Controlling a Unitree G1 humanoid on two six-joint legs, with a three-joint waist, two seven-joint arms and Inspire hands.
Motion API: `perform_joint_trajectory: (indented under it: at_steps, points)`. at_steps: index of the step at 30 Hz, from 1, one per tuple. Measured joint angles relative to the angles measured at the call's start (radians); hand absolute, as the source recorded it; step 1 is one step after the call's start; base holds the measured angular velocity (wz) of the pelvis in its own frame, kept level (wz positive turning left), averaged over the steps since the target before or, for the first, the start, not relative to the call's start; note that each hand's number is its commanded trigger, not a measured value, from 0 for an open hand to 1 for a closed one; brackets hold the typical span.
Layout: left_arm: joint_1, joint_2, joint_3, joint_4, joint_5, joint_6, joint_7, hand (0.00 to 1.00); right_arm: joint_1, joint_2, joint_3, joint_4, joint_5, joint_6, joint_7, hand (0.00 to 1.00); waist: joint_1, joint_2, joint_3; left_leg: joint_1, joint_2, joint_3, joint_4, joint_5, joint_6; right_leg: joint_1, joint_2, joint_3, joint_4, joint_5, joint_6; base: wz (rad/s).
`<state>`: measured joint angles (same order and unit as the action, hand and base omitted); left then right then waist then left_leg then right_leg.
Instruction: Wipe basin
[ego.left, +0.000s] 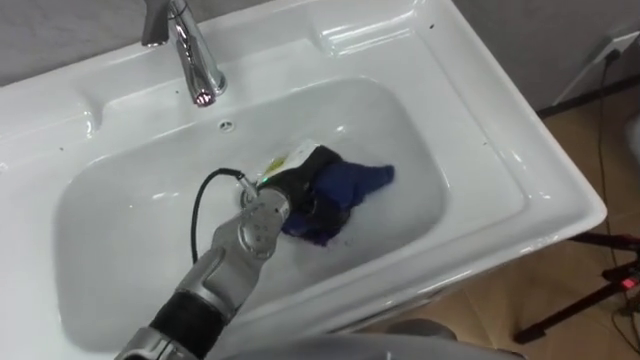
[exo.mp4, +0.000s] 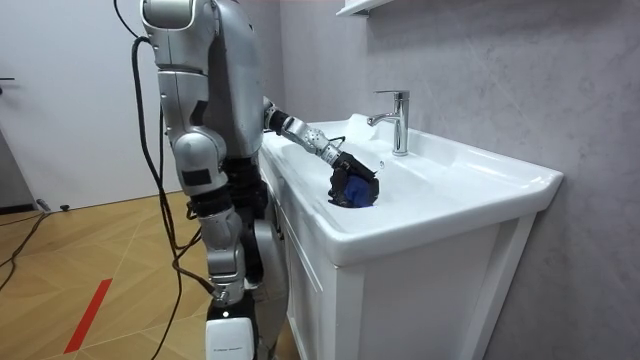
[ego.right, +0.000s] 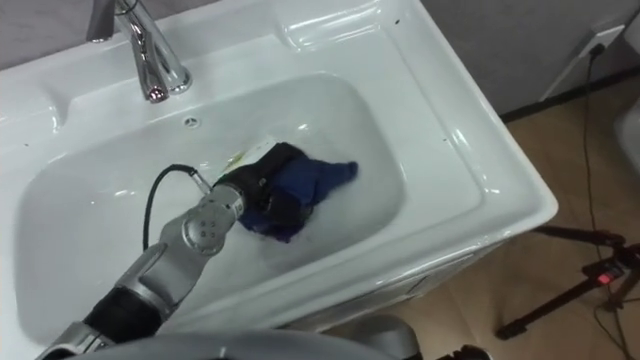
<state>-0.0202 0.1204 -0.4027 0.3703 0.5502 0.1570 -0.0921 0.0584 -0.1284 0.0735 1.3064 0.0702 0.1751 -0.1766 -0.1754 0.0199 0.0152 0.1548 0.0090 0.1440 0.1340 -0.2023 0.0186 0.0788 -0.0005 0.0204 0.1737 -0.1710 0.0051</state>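
Note:
A white basin (ego.left: 500, 130) is set in a white vanity (exo.mp4: 400, 290), and I stand at its front. My left arm comes in from the lower left and reaches down into the bowl. My left hand (ego.left: 300, 190), dark-gloved, is shut on a crumpled dark blue cloth (ego.left: 355, 185) and presses it on the bowl's bottom right of centre. In the room view the left hand (exo.mp4: 345, 165) holds the blue cloth (exo.mp4: 352, 190) inside the basin, near its front rim. A bit of pale material shows beside the hand.
A chrome faucet (ego.left: 195, 50) stands on the back rim at the upper left, with a small overflow hole (ego.left: 227, 125) below it. Black tripod legs (ego.left: 600, 280) and cables lie on the wooden floor to the right. A wall socket (ego.left: 620, 45) is at the far right.

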Motion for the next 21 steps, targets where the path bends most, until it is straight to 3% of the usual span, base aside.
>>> perform_joint_trajectory:
  at_steps: [4,7,12,14,18,21]
  points:
    - [0.024,0.000,0.096,0.087,0.010,-0.053,0.054,1.00,-0.003,-0.001,-0.021,0.000,0.002,-0.001,-0.018,0.00,0.025,-0.003,-0.0031,0.013,0.001,-0.005,-0.002,-0.001,-0.001,0.013,0.003,0.002,-0.001,-0.001,-0.001,-0.01]
    - [0.055,0.013,0.166,0.132,0.042,-0.075,0.168,1.00,0.000,-0.002,-0.040,-0.001,-0.028,0.009,-0.018,0.00,0.036,-0.002,-0.0046,0.013,0.001,-0.010,-0.007,-0.002,-0.002,0.004,0.005,-0.004,0.016,-0.003,-0.002,0.03]
    - [0.125,0.061,0.228,0.193,0.212,-0.077,0.439,1.00,0.021,-0.006,-0.059,0.000,-0.093,0.049,-0.019,0.00,0.046,-0.005,-0.0216,0.014,0.007,-0.008,-0.009,0.001,-0.007,0.005,0.013,-0.002,0.016,0.002,-0.010,-0.03]
    - [0.136,0.063,0.245,0.223,0.261,-0.077,0.508,1.00,0.021,-0.009,-0.059,0.000,-0.119,0.061,-0.019,0.00,0.047,-0.006,-0.0252,0.019,0.010,-0.005,-0.009,0.000,-0.009,0.007,0.016,-0.001,0.015,0.004,-0.012,-0.06]
    - [0.136,0.076,0.249,0.267,0.384,-0.068,0.571,1.00,0.019,-0.025,-0.064,-0.001,-0.134,0.066,-0.014,0.00,0.047,0.002,-0.0293,0.029,0.017,0.003,-0.018,-0.001,-0.015,0.012,0.022,0.000,0.013,0.007,-0.017,-0.08]
    - [0.136,0.078,0.249,0.286,0.417,-0.052,0.604,1.00,0.019,-0.031,-0.068,-0.001,-0.141,0.067,-0.003,0.00,0.046,0.007,-0.0300,0.034,0.021,0.005,-0.018,-0.003,-0.019,0.022,0.025,0.001,0.011,0.005,-0.021,-0.02]
